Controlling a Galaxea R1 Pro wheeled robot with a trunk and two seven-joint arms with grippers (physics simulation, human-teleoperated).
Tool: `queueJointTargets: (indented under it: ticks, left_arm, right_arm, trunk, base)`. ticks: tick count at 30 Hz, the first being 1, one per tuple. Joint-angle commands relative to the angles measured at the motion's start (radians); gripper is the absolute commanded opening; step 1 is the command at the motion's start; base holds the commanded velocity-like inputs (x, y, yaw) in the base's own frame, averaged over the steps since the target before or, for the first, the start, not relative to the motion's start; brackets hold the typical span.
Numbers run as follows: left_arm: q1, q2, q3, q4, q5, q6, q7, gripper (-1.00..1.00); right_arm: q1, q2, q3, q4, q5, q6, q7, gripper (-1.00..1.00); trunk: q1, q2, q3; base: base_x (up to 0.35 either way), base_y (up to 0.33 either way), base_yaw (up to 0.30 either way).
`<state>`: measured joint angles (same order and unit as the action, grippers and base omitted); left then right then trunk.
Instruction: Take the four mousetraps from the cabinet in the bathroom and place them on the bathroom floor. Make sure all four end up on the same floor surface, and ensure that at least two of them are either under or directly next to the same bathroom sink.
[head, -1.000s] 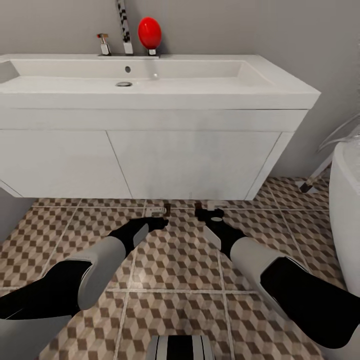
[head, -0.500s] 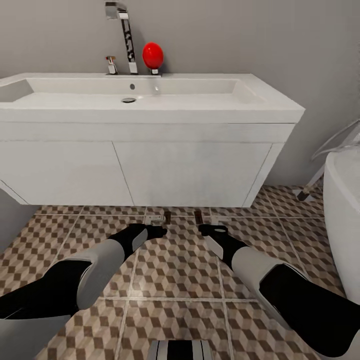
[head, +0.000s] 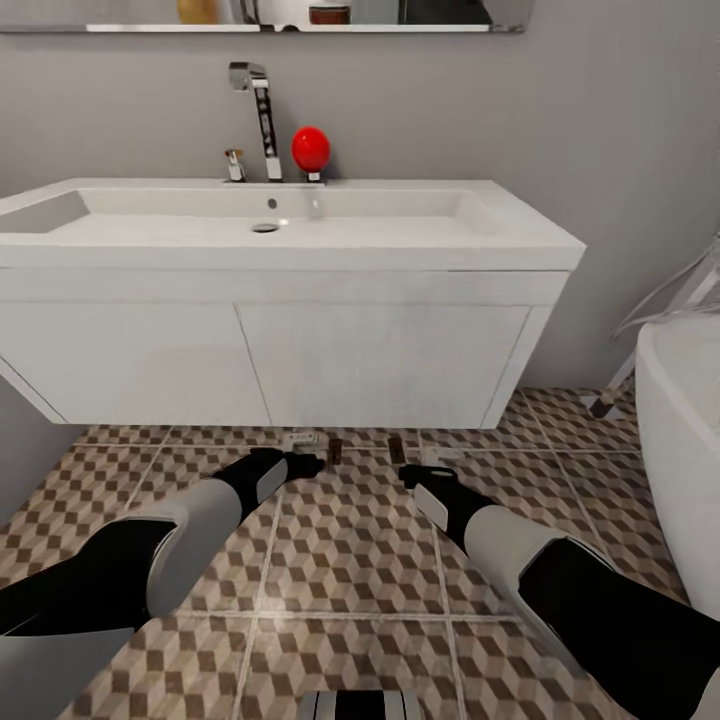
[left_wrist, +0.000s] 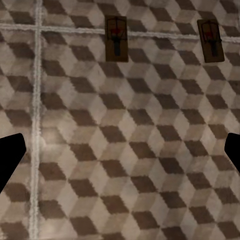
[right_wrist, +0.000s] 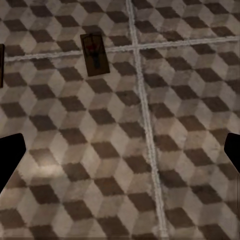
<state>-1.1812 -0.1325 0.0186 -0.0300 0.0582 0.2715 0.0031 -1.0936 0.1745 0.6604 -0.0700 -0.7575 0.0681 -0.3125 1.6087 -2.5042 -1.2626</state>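
Nearest, both arms are reaching low over the bathroom floor (head: 350, 560). The left gripper (head: 300, 465) and right gripper (head: 412, 474) are each holding nothing, fingers (left_wrist: 10, 157) spread wide in the wrist views. Since a second ago the camera has been pulling back and tilting up, and both grippers have drawn away from the traps. Two brown mousetraps (head: 335, 449) (head: 396, 446) are lying flat on the tiles just beyond them, at the foot of the sink (head: 280, 225).

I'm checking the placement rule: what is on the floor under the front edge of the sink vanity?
Two dark mousetraps lie on the bathroom floor by the vanity's front edge. Deeper underneath is hidden.
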Motion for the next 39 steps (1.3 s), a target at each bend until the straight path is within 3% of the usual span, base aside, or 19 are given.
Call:
queueJointTargets:
  ticks: [1,7,11,20,30,39]
  left_arm:
    - [0.0,0.004,0.002,-0.001,0.006,0.006,0.003,1.0]
    - [0.0,0.017,0.003,0.008,0.007,0.005,0.01,1.0]
    - [0.002,0.017,0.006,0.025,0.009,0.012,0.01,1.0]
    - [0.007,0.029,0.006,0.06,0.01,0.012,0.01,1.0]
    - [0.008,0.031,0.006,0.072,0.009,0.008,0.014,1.0]
    - [0.008,0.031,0.006,0.073,0.009,0.009,0.009,1.0]
  right_arm:
    - [0.002,0.0,0.007,-0.001,-0.003,0.009,-0.006,1.0]
    - [0.009,0.0,0.007,0.002,-0.003,0.017,-0.007,1.0]
    - [0.01,0.0,0.011,-0.02,-0.003,0.016,-0.002,1.0]
    - [0.03,0.0,0.012,0.01,-0.001,0.018,0.0,1.0]
    - [0.04,0.0,0.012,0.032,0.0,0.018,0.0,1.0]
    - [0.041,0.0,0.012,0.034,0.0,0.018,0.0,1.0]
  trunk:
    - [-0.001,0.0,0.003]
    - [-0.003,0.001,0.026]
    - [-0.003,0.001,0.026]
    - [-0.007,0.004,0.061]
    - [-0.007,0.004,0.061]
    - [-0.007,0.004,0.061]
  base:
    - [0.0,0.0,0.0]
    - [0.0,0.0,0.0]
    - [0.0,0.0,0.0]
    - [0.0,0.0,0.0]
    - [-0.006,-0.001,0.0]
    - [-0.231,-0.039,0.0]
